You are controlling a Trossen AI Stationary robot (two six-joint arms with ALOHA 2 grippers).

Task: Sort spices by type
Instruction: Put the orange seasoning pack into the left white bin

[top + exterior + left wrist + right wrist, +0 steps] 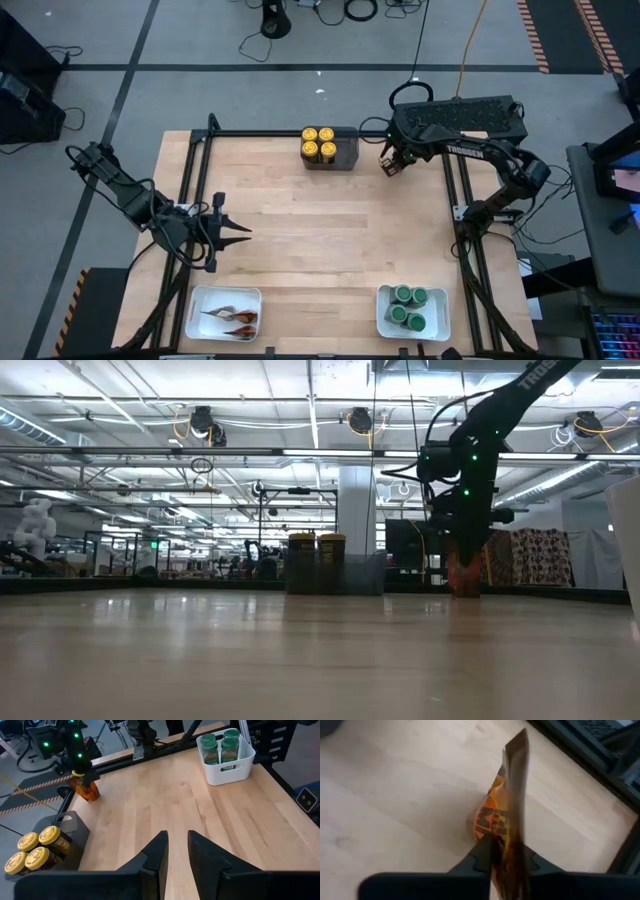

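Where wood tabletop [330, 220] ends (warehouse-like rm).

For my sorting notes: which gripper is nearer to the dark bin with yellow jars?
Right. The right gripper is just beside the bin, shut on an orange packet. The left gripper is farther off, toward the table's left edge.

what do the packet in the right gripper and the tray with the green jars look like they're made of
Packet pinched in the shut right gripper: looks like thin glossy plastic film or foil, orange-brown and printed; it creases and catches light.
White tray: probably moulded plastic, smooth and opaque, with rounded corners and a slot handle in its wall.
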